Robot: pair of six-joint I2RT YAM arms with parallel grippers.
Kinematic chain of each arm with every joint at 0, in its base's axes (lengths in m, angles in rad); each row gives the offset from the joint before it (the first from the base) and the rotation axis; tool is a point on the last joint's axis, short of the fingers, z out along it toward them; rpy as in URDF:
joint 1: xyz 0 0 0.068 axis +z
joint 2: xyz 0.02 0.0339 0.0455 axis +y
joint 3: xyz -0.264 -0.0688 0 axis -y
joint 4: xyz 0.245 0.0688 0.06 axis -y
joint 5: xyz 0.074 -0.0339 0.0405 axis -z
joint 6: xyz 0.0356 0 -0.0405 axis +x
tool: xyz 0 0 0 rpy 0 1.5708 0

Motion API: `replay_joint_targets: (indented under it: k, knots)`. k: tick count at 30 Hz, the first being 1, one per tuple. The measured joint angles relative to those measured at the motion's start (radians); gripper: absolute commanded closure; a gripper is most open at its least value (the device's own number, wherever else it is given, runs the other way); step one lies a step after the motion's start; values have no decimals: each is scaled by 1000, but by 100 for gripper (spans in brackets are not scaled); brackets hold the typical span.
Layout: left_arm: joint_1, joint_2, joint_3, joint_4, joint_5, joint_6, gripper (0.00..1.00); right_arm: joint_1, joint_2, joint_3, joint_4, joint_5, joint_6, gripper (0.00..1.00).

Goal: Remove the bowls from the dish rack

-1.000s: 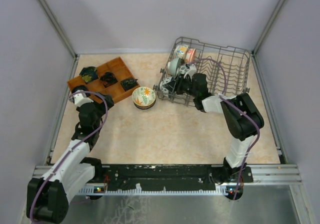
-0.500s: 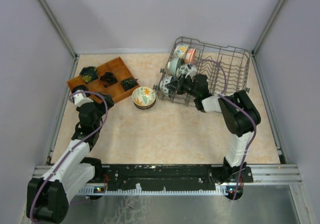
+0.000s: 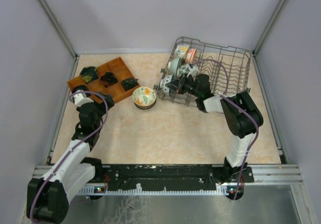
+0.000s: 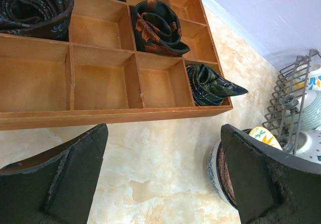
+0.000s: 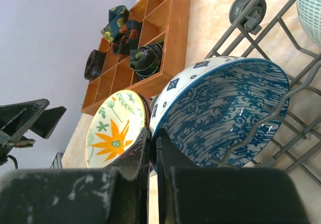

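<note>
The grey wire dish rack (image 3: 228, 71) stands at the back right. My right gripper (image 3: 173, 85) reaches into its near-left corner. In the right wrist view it (image 5: 153, 140) is shut on the rim of a blue-white patterned bowl (image 5: 223, 108), which stands on edge among the rack's wires (image 5: 261, 31). More bowls stand further back in the rack: a pale teal one (image 3: 175, 65), a pink one (image 3: 192, 54) and an orange-blue one (image 3: 182, 49). A bowl with an orange flower inside (image 3: 144, 96) sits on the table, left of the rack. My left gripper (image 3: 80, 95) is open and empty.
A brown wooden compartment tray (image 3: 116, 67) with dark rolled cloths (image 3: 108, 77) lies at the back left, just beyond my left gripper (image 4: 163, 176). The flower bowl (image 4: 215, 170) shows beside the left gripper's right finger. Metal frame rails run along the table's sides.
My right gripper has closed at the rack's near-left corner with the blue-white bowl in it. The left arm has not moved.
</note>
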Motion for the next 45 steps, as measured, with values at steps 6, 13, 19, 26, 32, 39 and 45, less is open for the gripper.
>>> replay_joint_targets:
  k: [6,13,19,26,32,39,45]
  knots:
    - [0,0,0,0,0,0,1,-5,-52,0,-16,-12,3,100]
    - [0,-11,0,-1,1,0,1,-6,-149,0,53,-46,7,100]
    - [0,-30,0,-8,0,0,1,11,-168,5,48,-74,-16,100]
    - [0,-72,0,-47,-17,13,1,182,-184,257,-428,-1,-321,100]
    - [0,-98,10,-100,-31,23,1,360,-177,573,-850,126,-612,100]
    - [4,-145,25,-144,-42,26,1,513,-26,914,-1242,385,-841,100]
    - [5,-182,39,-188,-60,34,1,602,147,1066,-1499,591,-938,100]
